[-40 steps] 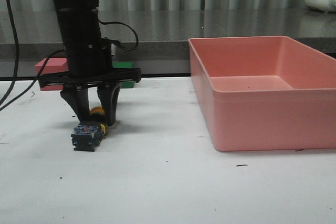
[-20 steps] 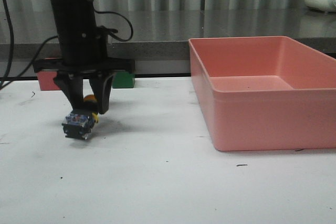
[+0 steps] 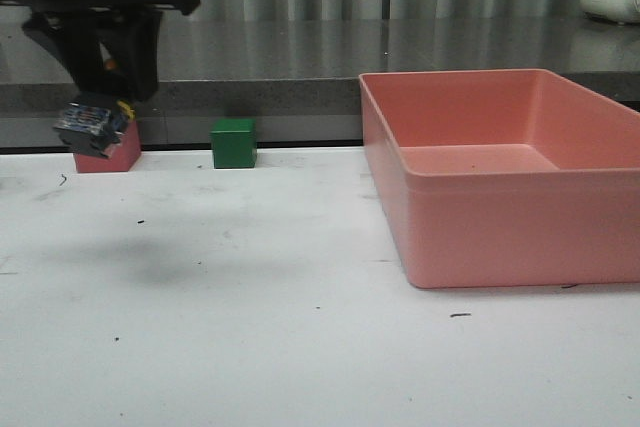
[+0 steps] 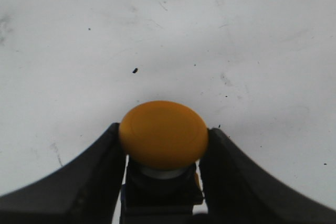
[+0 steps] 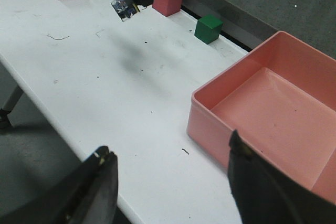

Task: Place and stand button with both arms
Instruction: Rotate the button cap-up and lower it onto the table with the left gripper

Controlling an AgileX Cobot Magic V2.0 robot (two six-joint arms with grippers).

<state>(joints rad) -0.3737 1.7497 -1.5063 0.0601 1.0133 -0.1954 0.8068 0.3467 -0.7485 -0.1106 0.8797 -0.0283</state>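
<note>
My left gripper (image 4: 164, 182) is clamped on the button (image 4: 163, 135) just under its yellow cap, holding it in the air well above the white table (image 3: 300, 347), blue-and-black base tilted down and outward near the red cube (image 3: 118, 155). My right gripper (image 5: 170, 182) hangs spread wide and holds nothing, far from the button, over the table edge beside the pink bin (image 5: 273, 108). Risks as I judge them: the grip sits on the narrow neck with only 2 fingers, so the heavier base may pivot or slip; a handover to the right gripper could knock it loose.
</note>
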